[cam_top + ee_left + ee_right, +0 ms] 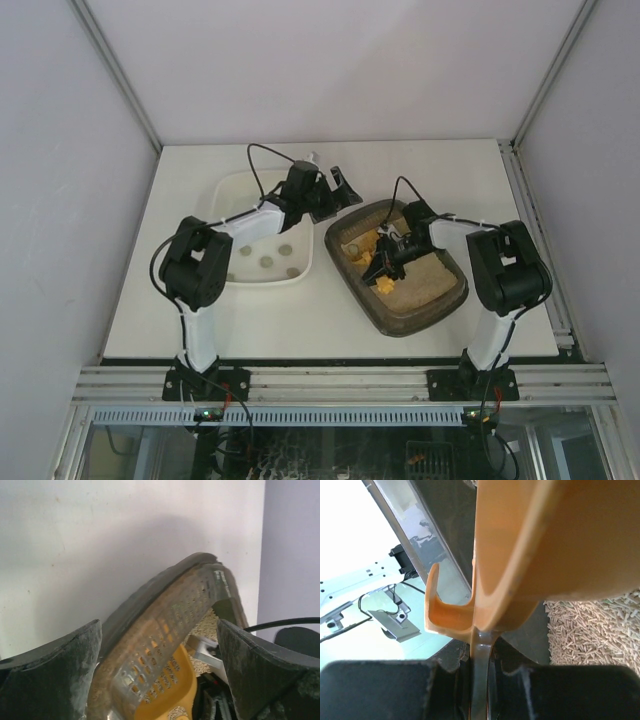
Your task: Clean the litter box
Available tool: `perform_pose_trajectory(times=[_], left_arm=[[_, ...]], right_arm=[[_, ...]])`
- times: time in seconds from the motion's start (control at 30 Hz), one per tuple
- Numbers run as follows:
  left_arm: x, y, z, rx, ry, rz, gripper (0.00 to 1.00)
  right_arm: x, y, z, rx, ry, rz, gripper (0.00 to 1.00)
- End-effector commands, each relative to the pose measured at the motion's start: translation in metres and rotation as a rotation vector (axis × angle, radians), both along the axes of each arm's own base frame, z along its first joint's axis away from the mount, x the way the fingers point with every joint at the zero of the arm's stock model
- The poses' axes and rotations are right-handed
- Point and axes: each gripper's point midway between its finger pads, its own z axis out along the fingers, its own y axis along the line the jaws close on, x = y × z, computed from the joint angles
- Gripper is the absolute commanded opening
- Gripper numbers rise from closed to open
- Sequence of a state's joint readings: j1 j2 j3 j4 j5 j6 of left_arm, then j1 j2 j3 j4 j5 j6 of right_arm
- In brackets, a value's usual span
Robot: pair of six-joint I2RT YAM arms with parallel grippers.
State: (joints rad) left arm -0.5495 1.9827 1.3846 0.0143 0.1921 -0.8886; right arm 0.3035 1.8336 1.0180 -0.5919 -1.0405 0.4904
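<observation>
The dark brown litter box (425, 318) sits right of centre with beige pellet litter (420, 280) inside. My right gripper (392, 256) is inside it, shut on the handle of a yellow scoop (380, 272). In the right wrist view the gripper (482, 662) pinches the scoop (545, 540) edge-on above the litter (600, 630). My left gripper (340, 188) is open at the box's far-left corner. In the left wrist view its gripper (159, 625) straddles the box's rim (165, 595), with the scoop (165, 690) showing behind; I cannot tell if the fingers touch.
A white rounded tub (230, 190) stands left of the litter box, close beside it, with several grey clumps (268, 262) on its floor. The left arm reaches over the tub. Walls enclose the table at the back and sides.
</observation>
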Motion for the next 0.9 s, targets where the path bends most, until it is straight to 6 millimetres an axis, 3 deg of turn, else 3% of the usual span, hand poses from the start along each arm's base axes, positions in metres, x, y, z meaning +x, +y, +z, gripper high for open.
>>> perform_pose_trajectory(times=[0.0, 0.3, 0.87], left_arm=[[0.006, 0.002, 0.059, -0.085, -0.139, 0.032, 1.0], [0.007, 0.005, 0.068, -0.065, -0.192, 0.018, 1.0], [0.004, 0.013, 0.076, 0.032, -0.25, -0.034, 1.0]], right_arm=[[-0.01, 0.013, 0.001, 0.074, 0.021, 0.008, 0.0], [-0.006, -0.002, 0.013, 0.07, -0.155, -0.08, 0.0], [-0.033, -0.025, 0.03, 0.065, -0.365, -0.173, 0.0]])
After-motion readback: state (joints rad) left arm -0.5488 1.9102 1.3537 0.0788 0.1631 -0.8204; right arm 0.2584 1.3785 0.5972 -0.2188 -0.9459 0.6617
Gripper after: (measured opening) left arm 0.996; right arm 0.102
